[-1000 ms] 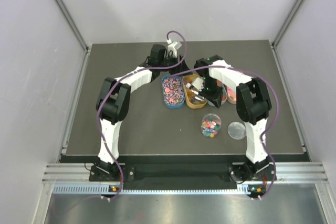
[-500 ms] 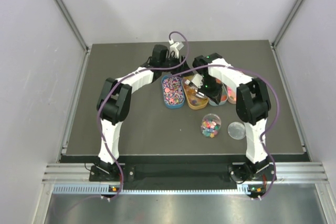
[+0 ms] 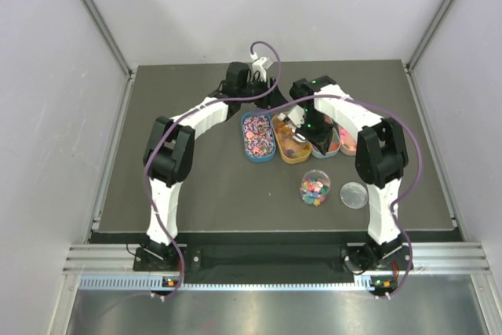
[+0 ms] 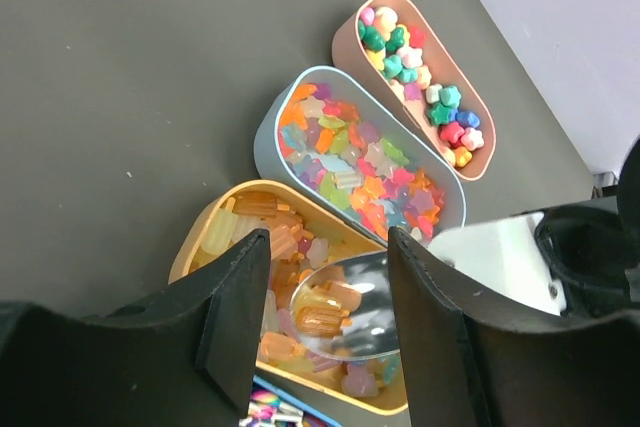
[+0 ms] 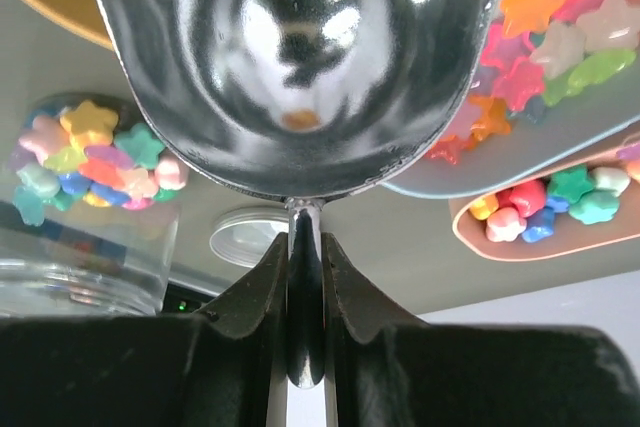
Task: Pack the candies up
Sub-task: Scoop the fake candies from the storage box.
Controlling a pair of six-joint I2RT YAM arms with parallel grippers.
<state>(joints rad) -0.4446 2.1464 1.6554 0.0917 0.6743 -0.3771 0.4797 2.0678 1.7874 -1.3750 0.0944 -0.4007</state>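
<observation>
Over the yellow tray (image 4: 190, 247), our right gripper (image 5: 305, 277), clamped on the metal scoop (image 4: 345, 317) by its handle, has risen a little. Our left gripper (image 4: 328, 247) hovers half-open and empty. We count four trays of candies (image 4: 372, 162), one jar (image 3: 315, 188), one lid (image 3: 354, 194).

On the dark surface (image 3: 196, 178) you have four oval trays in a row, side by side: a blue tray (image 3: 258, 160) at the left, then a yellow tray (image 4: 190, 247), a grey-blue tray (image 4: 268, 132) and a pink tray (image 4: 345, 32). The bowl of the silver scoop (image 4: 365, 292) sits over the yellow tray. Toward the near edge, a clear round jar (image 3: 315, 188) stands upright, with its lid (image 3: 354, 194) lying flat just to its right.
</observation>
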